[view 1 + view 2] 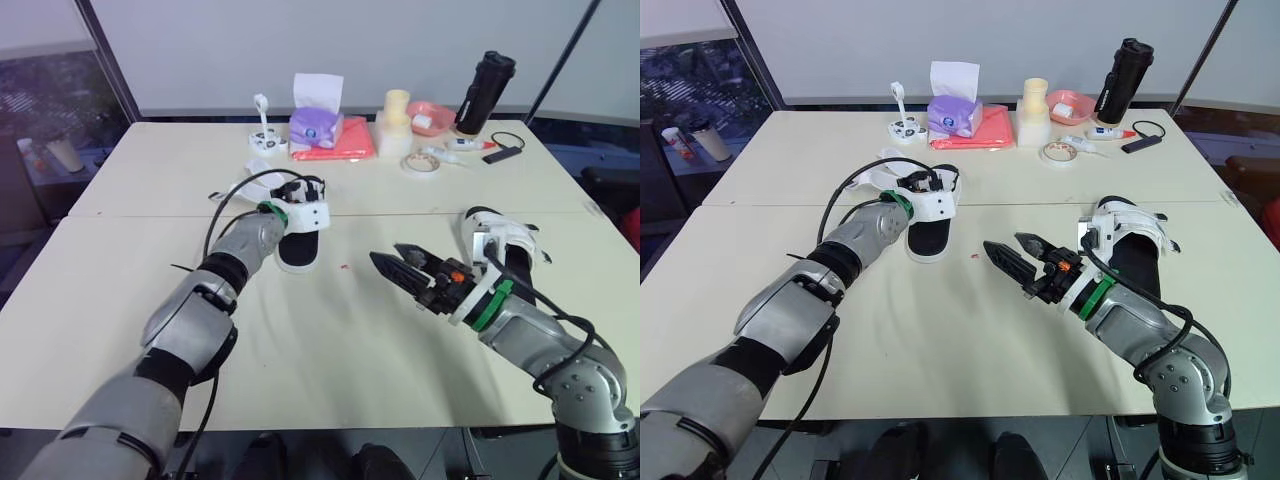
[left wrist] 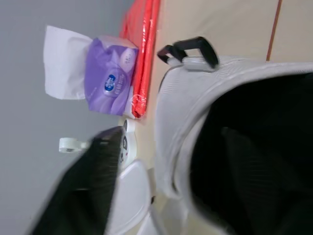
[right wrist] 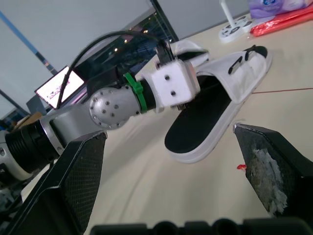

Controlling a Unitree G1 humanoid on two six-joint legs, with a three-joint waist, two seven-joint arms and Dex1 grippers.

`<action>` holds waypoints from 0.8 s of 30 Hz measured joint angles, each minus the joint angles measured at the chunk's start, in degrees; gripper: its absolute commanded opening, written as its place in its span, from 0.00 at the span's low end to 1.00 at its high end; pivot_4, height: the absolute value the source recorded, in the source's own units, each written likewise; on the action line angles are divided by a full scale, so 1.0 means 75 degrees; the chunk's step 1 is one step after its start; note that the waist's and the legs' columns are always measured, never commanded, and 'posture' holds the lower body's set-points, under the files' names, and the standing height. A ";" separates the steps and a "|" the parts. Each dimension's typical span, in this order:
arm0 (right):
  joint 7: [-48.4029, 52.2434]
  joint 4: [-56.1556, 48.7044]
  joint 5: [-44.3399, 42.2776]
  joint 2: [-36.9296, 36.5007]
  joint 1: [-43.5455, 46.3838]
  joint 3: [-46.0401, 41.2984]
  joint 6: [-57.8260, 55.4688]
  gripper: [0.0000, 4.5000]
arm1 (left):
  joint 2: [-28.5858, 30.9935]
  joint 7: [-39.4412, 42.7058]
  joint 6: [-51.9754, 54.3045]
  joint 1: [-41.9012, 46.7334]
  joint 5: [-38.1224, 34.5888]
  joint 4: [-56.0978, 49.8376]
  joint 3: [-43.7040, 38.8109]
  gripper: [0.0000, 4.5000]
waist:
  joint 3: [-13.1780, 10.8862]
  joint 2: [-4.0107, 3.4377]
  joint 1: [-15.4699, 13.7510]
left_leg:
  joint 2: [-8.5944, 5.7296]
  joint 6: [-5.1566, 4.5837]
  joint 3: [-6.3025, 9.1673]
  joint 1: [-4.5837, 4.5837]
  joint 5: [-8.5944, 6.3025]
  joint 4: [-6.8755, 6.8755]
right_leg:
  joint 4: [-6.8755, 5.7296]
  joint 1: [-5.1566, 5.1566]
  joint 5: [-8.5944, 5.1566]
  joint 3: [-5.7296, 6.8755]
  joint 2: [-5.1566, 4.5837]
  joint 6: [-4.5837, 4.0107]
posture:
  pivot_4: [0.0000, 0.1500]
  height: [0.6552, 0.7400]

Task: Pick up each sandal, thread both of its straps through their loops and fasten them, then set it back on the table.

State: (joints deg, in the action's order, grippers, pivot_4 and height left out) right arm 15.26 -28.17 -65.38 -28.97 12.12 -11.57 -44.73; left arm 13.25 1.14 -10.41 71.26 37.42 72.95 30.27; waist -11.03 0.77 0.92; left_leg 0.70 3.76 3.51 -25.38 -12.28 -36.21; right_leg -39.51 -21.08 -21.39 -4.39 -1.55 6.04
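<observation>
first sandal [image 1: 298,252]: mid desk [image 1: 330,350], far strap end under the left hand [image 1: 298,192], probably placed there for a lift; grip cannot be told. second sandal [image 1: 1127,225]: right, behind the right hand [image 1: 1002,243], which hovers released and spread, likely ready for a strap.

The left arm [image 1: 200,310] stretches from the lower left of the frame toward the centre, ending in the left gripper [image 1: 298,188]. The right arm [image 1: 530,335] enters from the lower right, bent. The right gripper [image 1: 398,263] points left with its fingers spread apart.
</observation>
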 measured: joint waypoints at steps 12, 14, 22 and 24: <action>-0.0100 -0.0040 0.0157 0.0177 -0.0161 -0.0018 0.0139 1.00 | 0.0074 -0.0471 -0.0391 0.0216 0.0285 0.0357 0.0094 0.01 | 0.0002 0.0001 -0.0004 | -0.0001 0.0005 -0.0002 0.0005 0.0007 -0.0011 | -0.0043 -0.0012 0.0000 -0.0003 0.0000 0.0000 | 1.00 1.00; -0.0043 -0.0039 0.0157 0.0114 -0.0208 -0.0080 0.0161 1.00 | 0.0278 -0.0452 -0.0994 0.0153 0.0326 0.0288 0.0154 0.01 | 0.0002 0.0001 0.0001 | -0.0001 0.0006 -0.0006 0.0002 0.0007 -0.0010 | -0.0048 -0.0020 0.0000 -0.0007 0.0000 0.0000 | 1.00 1.00; 0.0473 0.0329 0.0407 -0.0551 -0.0359 -0.0646 0.0194 1.00 | 0.2083 -0.0303 -0.6057 -0.0316 0.0922 -0.0754 0.0981 0.01 | 0.0002 0.0001 -0.0037 | 0.0001 0.0011 -0.0018 0.0000 0.0011 -0.0011 | -0.0055 -0.0031 0.0000 -0.0017 -0.0003 0.0000 | 1.00 1.00; 0.0588 0.0455 0.0472 -0.0576 -0.0349 -0.0669 0.0195 1.00 | 0.2332 -0.0318 -0.6943 -0.0354 0.0971 -0.0898 0.1030 0.01 | 0.0002 0.0001 -0.0053 | 0.0000 0.0011 -0.0018 0.0000 0.0011 -0.0015 | -0.0056 -0.0027 0.0000 -0.0015 -0.0005 0.0000 | 1.00 1.00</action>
State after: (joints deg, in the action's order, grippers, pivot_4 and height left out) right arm 19.67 -24.76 -61.84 -33.29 9.51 -16.58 -43.28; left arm 30.74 -1.25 -62.49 68.61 44.70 66.22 38.00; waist -11.02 0.78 0.52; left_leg 0.70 3.84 3.38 -25.38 -12.20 -36.32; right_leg -39.92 -21.28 -21.39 -4.50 -1.59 6.04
